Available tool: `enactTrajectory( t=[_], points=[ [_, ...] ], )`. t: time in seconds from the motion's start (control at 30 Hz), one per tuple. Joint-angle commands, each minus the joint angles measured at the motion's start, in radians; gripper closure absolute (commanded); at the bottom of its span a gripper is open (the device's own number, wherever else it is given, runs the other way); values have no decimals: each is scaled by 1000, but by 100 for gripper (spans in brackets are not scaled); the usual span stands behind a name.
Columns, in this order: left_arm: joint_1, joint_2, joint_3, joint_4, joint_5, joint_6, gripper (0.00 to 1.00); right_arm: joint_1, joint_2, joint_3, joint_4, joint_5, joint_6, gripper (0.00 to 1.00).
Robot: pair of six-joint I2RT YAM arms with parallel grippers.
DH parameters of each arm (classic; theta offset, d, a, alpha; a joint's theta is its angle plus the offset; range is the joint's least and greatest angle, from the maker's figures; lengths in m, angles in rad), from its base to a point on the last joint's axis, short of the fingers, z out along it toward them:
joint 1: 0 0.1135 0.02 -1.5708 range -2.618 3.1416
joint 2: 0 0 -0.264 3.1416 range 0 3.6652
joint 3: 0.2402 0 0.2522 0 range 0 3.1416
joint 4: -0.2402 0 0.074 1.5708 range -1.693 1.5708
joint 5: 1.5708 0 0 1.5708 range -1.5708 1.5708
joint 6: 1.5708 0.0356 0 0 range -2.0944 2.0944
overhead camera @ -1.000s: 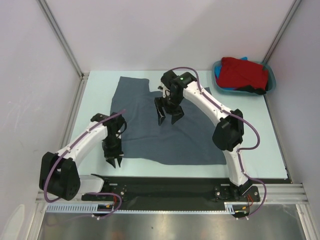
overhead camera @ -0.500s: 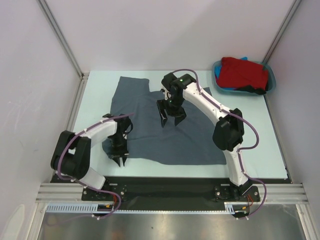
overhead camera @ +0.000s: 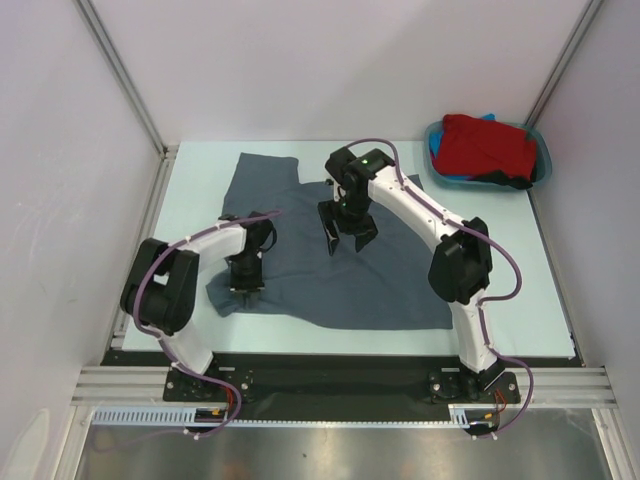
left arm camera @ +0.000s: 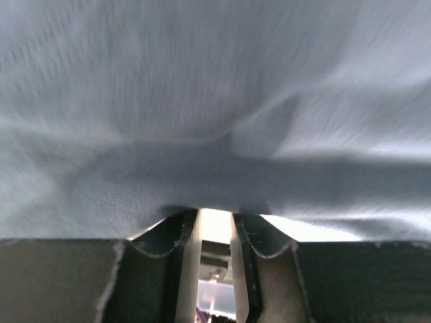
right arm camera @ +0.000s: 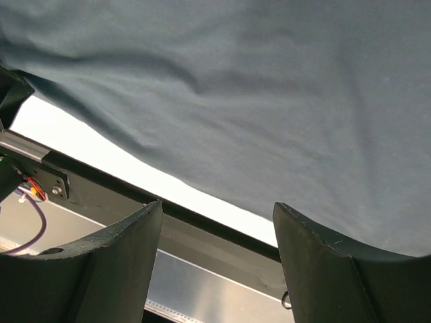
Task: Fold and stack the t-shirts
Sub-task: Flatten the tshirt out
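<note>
A dark slate-grey t-shirt [overhead camera: 300, 265] lies spread flat on the pale table. My left gripper [overhead camera: 246, 293] is down at its near-left edge. In the left wrist view the shirt [left arm camera: 202, 101] fills the frame and its hem lies across the tips of my left gripper [left arm camera: 215, 214], whose jaws stand a narrow gap apart with light showing through. My right gripper [overhead camera: 346, 238] hovers wide open over the shirt's middle. Its wrist view shows the grey cloth [right arm camera: 269, 101] beyond my right gripper [right arm camera: 217, 205], nothing between the fingers. A red t-shirt [overhead camera: 485, 145] is bunched at the back right with blue [overhead camera: 489, 117] and black cloth [overhead camera: 515, 182].
The red shirt's heap sits in a teal plastic tub [overhead camera: 544, 150] in the back right corner. White walls and aluminium posts close in the table on the left, back and right. A black rail [overhead camera: 330, 375] runs along the near edge by the arm bases.
My left gripper has come down, back and to the right, onto the grey shirt's near-left edge. The right gripper has barely shifted.
</note>
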Motion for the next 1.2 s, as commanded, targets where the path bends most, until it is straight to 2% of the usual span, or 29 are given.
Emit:
enactTrajectory(
  t=[0.0, 0.53, 0.9, 1.17],
  points=[
    [-17, 33, 41, 68, -39, 25, 74, 4, -67, -3, -93, 31, -3, 27],
    [-43, 95, 196, 102, -102, 99, 77, 6, -91, -58, -85, 43, -6, 27],
    [-109, 38, 87, 122, -51, 85, 72, 7, -87, -63, -79, 40, -9, 27],
    [-132, 90, 127, 110, -57, 99, 64, 7, -85, -70, -81, 34, -14, 27]
  ],
)
